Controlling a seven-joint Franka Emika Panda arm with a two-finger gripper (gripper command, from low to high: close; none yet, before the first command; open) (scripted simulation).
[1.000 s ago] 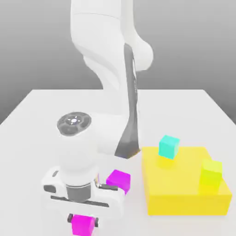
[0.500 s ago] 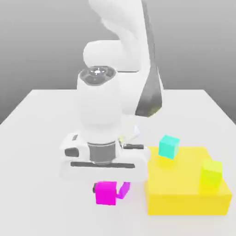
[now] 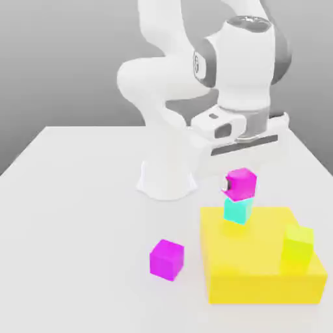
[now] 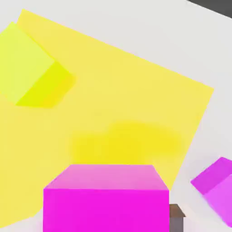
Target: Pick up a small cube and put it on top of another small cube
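The purple cube (image 3: 167,259) sits on the table (image 3: 71,195) near its front edge. Farther back, on the yellow block's (image 3: 260,266) back corner, the gripper (image 3: 239,185) pinches the pink cube (image 3: 241,183) just over the blue cube (image 3: 238,209). It looks light, hard and smooth; flat sides grip best.

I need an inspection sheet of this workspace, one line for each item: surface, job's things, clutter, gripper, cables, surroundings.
Surface: white table, flat yellow block on it.
Job's things: magenta cube directly above cyan cube, which stands on the yellow block; contact between the two cannot be told.
Clutter: purple-magenta cube on the table; yellow-green cube on the yellow block.
Gripper: gripper closed on the magenta cube, over the stack.
Cables: nothing seen.
Surroundings: plain grey background.
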